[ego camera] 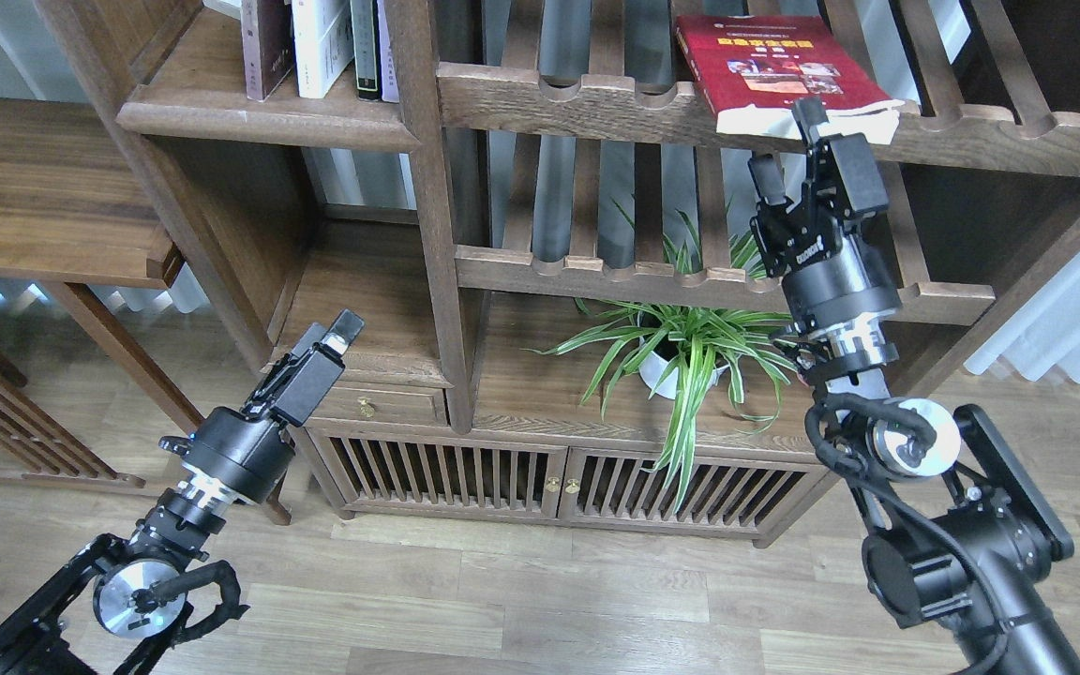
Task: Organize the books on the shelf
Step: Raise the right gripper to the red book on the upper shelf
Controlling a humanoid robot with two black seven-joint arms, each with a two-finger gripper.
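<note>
A red book point(774, 70) with a yellow title band lies flat on the upper slatted rack, its white page edge hanging over the front rail. My right gripper point(787, 143) stands open just under that front edge. Its upper finger point(808, 114) reaches the book's pages, and its lower finger point(765, 178) hangs below the rail. My left gripper point(332, 330) is low on the left, open and holding nothing, in front of the small drawer unit. The shelf point(212, 103), a solid plank compartment, is at the upper left.
Thin upright books point(320, 42) stand on the plank shelf. A lower slatted rack point(596, 267) runs beneath the right gripper. Under it sits a potted spider plant point(681, 352) on a cabinet with slatted doors point(549, 478). A wooden side table point(43, 197) stands at the left.
</note>
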